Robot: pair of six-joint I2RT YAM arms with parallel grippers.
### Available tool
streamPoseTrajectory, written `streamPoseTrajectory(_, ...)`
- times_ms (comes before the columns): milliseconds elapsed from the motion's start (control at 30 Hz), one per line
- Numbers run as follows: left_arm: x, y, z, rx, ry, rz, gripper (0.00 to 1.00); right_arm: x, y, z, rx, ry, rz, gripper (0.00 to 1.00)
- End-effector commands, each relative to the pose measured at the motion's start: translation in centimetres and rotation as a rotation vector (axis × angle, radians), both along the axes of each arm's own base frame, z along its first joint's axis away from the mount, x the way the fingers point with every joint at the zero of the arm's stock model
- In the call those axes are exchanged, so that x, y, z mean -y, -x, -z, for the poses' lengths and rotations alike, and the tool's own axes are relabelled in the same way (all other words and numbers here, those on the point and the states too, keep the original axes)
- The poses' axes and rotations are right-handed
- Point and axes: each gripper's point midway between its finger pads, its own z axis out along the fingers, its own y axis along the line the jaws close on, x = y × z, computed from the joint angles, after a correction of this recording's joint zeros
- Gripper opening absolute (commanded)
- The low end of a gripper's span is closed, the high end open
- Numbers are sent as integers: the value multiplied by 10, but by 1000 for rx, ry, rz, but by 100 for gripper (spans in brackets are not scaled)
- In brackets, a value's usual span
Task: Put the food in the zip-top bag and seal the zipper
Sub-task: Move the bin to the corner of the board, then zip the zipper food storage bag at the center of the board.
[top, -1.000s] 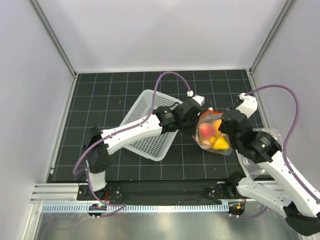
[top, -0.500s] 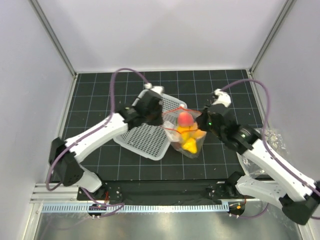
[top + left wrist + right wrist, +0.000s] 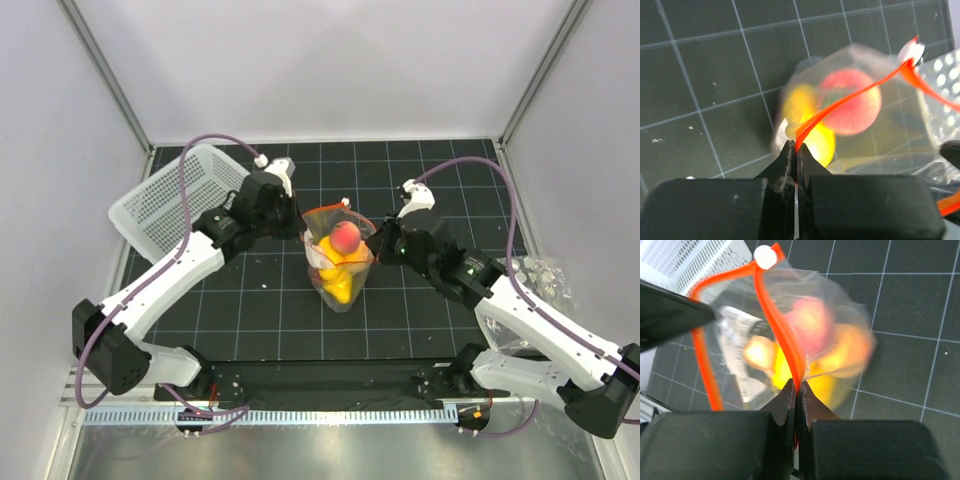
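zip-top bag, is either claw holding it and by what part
Both: the left claw and the right claw each pinch the zipper strip at the zip-top bag's mouth, on opposite sides.

The bench (image 3: 240, 320) is a black mat ruled with a pale grid and flecked with a few white crumbs. A white basket (image 3: 170, 200) sits at its far left corner, and crinkled clear plastic (image 3: 540, 272) lies by the right edge.

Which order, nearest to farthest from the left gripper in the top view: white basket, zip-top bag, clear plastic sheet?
1. zip-top bag, centre, pinched by the left gripper.
2. white basket, back left.
3. clear plastic sheet, right edge.
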Motion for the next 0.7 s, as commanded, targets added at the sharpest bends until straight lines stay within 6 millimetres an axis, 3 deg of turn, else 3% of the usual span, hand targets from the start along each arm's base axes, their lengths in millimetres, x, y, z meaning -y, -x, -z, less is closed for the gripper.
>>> streamPoseTrajectory(0, 19, 3, -2, 73, 77, 88, 0, -11, -4, -4, 67, 19, -71, 7)
streamPoseTrajectory(167, 31, 4, -2, 160, 144, 159, 0, -25, -11, 17, 89, 68, -145, 10)
streamPoseTrajectory(300, 40, 13, 1, 174, 154, 228, 0, -40, -6, 12, 128, 15, -228, 20)
streamPoseTrajectory(333, 42, 14, 0, 174, 169, 226, 0, -42, -1, 19, 123, 3, -255, 27)
streamPoseTrajectory(400, 45, 23, 1, 164, 194, 253, 0, -48, 8, 5, 174, -69, -303, 36)
streamPoseTrajectory(433, 47, 24, -4, 181, 213, 256, 0, -46, 10, 8, 181, -71, -304, 48)
streamPoseTrajectory(500, 45, 31, -3, 198, 221, 263, 0, -45, 21, -4, 222, -96, -357, 58)
streamPoseTrajectory(533, 44, 32, -3, 205, 220, 260, 0, -42, 23, -4, 233, -92, -355, 68)
streamPoseTrajectory(667, 42, 29, 1, 219, 193, 259, 0, -33, 33, -27, 325, -133, -368, 77)
